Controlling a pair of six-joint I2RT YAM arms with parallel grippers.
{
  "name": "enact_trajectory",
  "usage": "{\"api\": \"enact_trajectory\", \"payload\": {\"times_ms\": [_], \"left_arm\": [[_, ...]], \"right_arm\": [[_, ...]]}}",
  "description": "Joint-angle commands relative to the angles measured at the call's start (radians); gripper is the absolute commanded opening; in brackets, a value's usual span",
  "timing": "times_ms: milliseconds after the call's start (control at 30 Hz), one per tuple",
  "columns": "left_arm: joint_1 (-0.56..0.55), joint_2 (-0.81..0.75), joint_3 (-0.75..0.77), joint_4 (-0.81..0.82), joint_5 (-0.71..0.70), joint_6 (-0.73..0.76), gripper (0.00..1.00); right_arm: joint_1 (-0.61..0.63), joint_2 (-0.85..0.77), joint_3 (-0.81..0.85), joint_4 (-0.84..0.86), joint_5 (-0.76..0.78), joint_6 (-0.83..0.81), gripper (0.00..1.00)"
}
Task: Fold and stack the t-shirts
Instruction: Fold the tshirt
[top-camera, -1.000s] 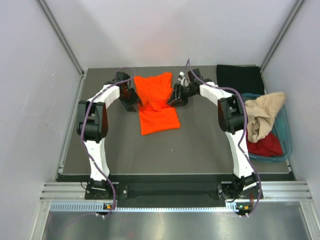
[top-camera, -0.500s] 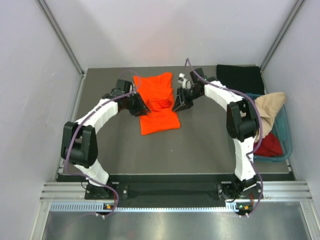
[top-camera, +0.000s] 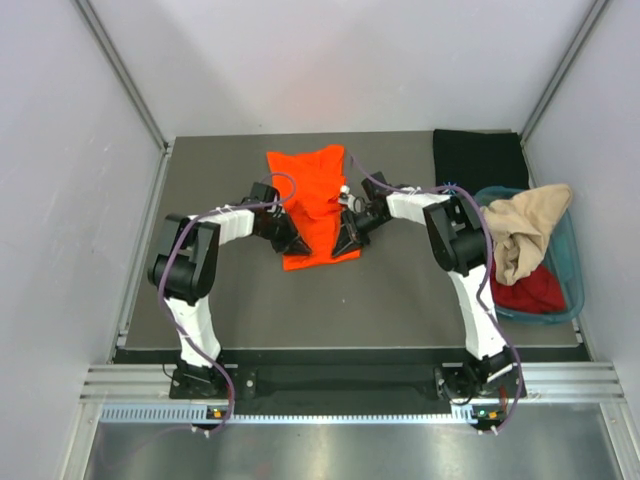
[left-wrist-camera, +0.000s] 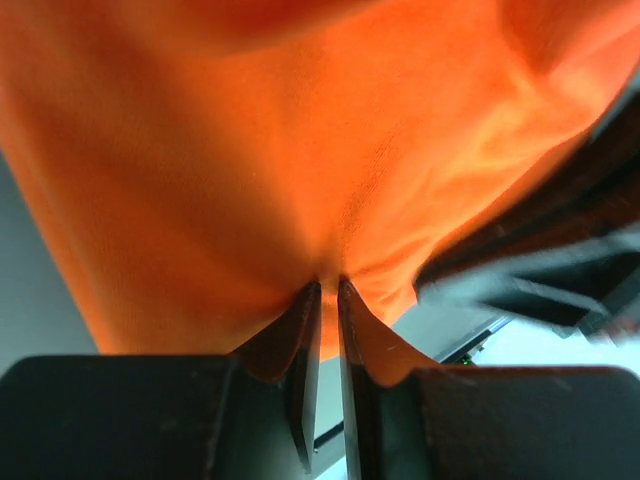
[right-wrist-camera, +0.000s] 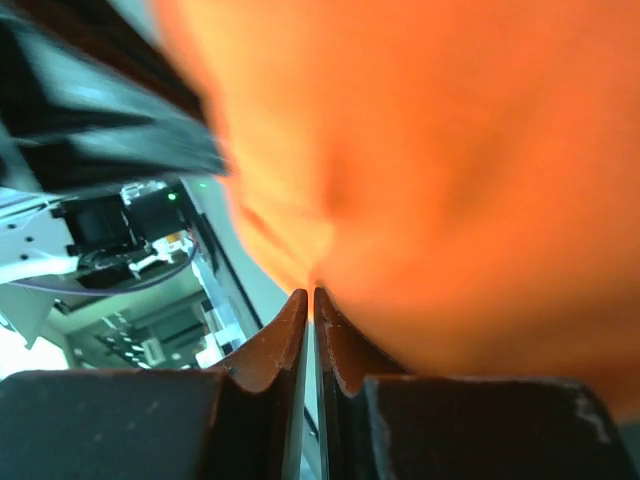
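Roughly: left gripper (left-wrist-camera: 328, 284) and right gripper (right-wrist-camera: 311, 294) are each clamped on the orange shirt's (top-camera: 312, 190) near edge, with cloth filling both wrist views. Right of it, a beige shirt (top-camera: 527, 228) drapes a teal tub (top-camera: 574, 268), half-hiding a dark red shirt (top-camera: 532, 291). Beyond, a black shirt (top-camera: 478, 158), details unreadable.

A dark grey rectangular table top (top-camera: 400, 300) fills the middle of the overhead view. Behind it rises a plain, pale lilac-white back wall (top-camera: 340, 60). Matching smooth side panels (top-camera: 60, 250) flank it, met by slanting silver aluminium corner struts (top-camera: 120, 75). A ribbed aluminium rail (top-camera: 340, 385) lines the table's near edge, with a brushed steel sheet (top-camera: 340, 450) beyond. The light is soft and even.
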Motion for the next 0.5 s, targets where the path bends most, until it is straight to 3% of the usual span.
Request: {"api": "enact_trajectory", "payload": {"times_ms": [0, 233, 467], "left_arm": [[0.004, 0.003, -0.048, 0.024, -0.031, 0.063, 0.17], [0.030, -0.063, -0.143, -0.040, -0.082, 0.163, 0.16], [0.029, -0.241, -0.082, -0.112, -0.032, 0.151, 0.21]], "right_arm": [[-0.038, 0.017, -0.063, 0.039, -0.007, -0.060, 0.06], [-0.127, -0.113, -0.295, 0.010, 0.095, -0.150, 0.05], [-0.092, -0.252, -0.208, -0.095, 0.114, -0.172, 0.06]]}}
